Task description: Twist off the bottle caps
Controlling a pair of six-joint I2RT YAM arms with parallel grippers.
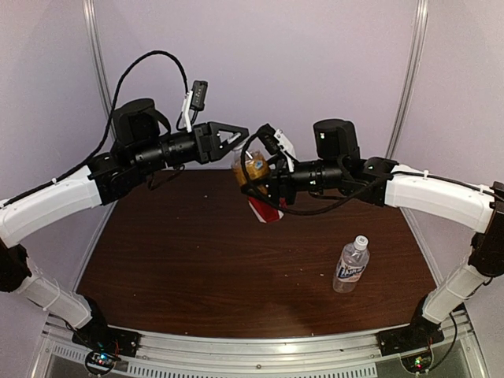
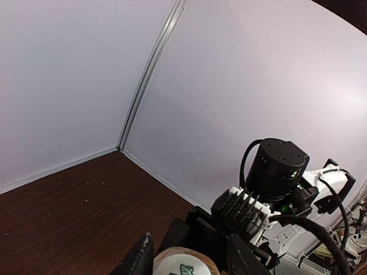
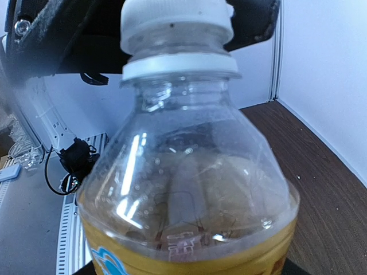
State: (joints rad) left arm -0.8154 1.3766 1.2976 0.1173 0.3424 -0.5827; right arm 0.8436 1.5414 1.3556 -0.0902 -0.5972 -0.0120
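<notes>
The amber-brown bottle with a red label is held tilted above the table's far middle. My right gripper is shut on its body; in the right wrist view the bottle fills the frame and hides my fingers. Its white cap sits between the black fingers of my left gripper. In the left wrist view the cap shows at the bottom edge, between my fingers. The clear bottle with a white-and-blue label stands at the right, its white cap on.
The brown table is walled by white panels behind and at both sides. The right arm's black motor and cables are close in front of the left wrist. A metal rail runs along the near edge.
</notes>
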